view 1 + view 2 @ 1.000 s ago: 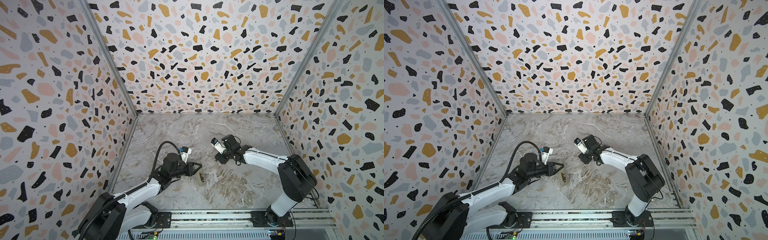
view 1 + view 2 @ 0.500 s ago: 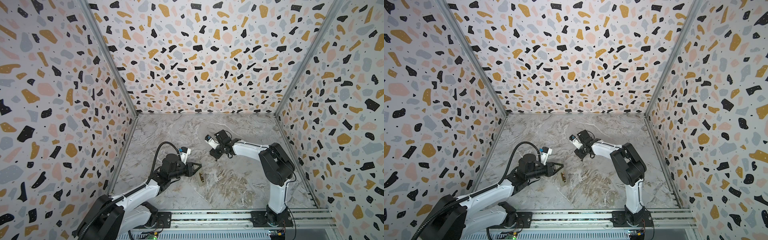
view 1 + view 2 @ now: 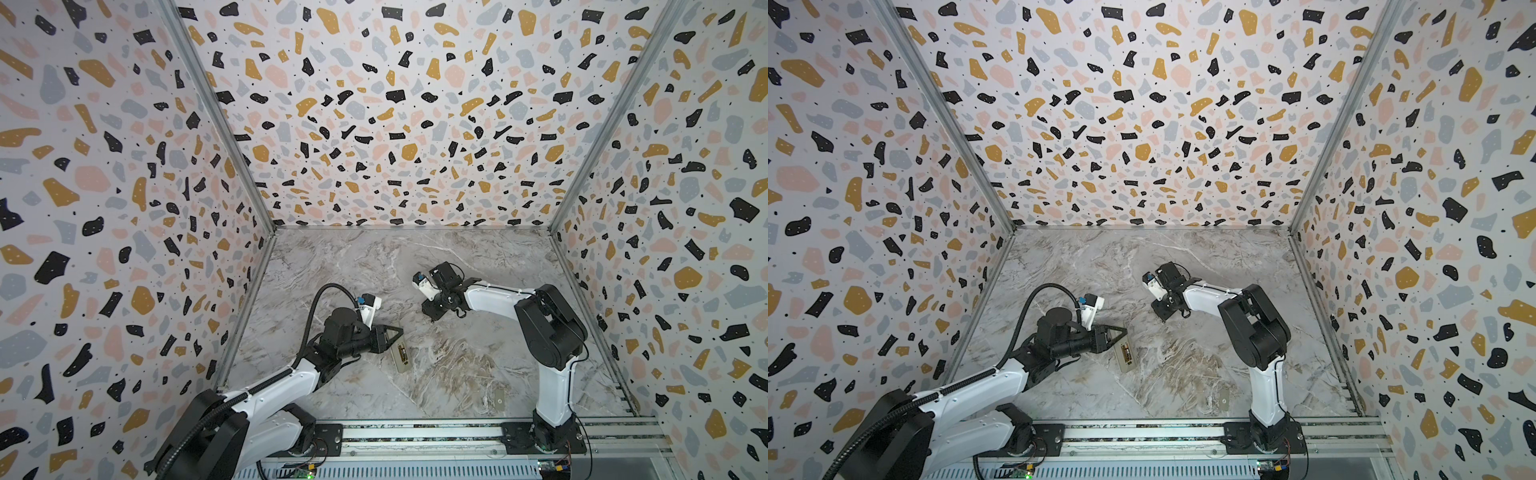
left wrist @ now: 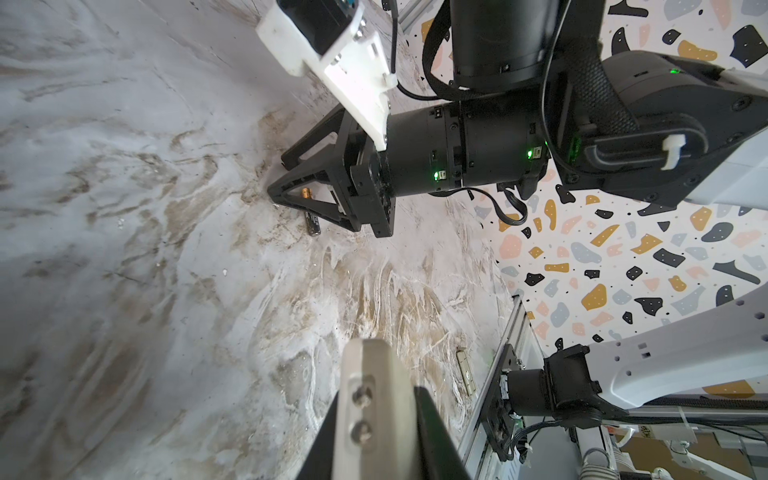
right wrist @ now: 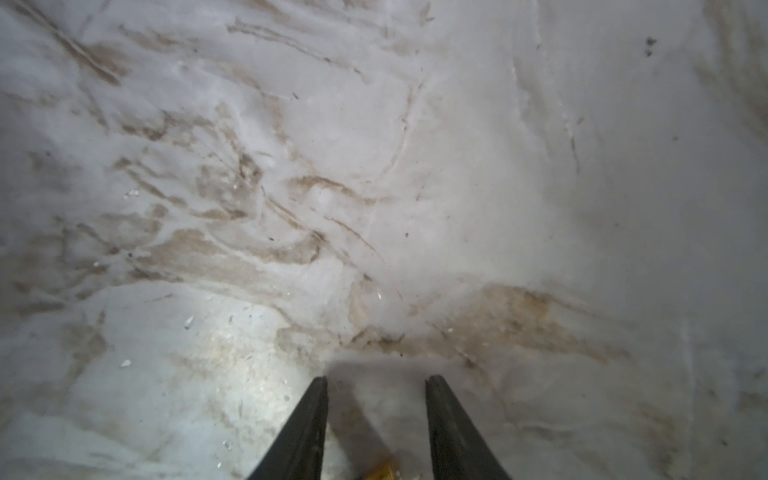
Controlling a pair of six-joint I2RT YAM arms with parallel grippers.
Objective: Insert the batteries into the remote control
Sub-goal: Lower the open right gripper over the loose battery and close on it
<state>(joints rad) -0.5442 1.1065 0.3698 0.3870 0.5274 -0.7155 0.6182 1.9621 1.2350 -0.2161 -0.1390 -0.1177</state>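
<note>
Left wrist view is showing the right gripper (image 4: 279, 176) reaching down to the marble table (image 4: 124, 208), its jaws standing apart around a battery (image 4: 312, 219) that is lying flat. In the right wrist view the battery's gold end is sitting between the fingers (image 5: 303, 428) with a gap on either side.

In a top view the left gripper (image 3: 397, 332) is pinching one end of the remote control (image 3: 401, 357), at 7 o'clock from the right gripper, with its bay facing up. A grey cover (image 3: 500, 397) is lying at 4 o'clock from the remote.

To pick well, the jaws should be centring on the dark body and squeezing across its width. A straight lift should be keeping it from rolling away.
</note>
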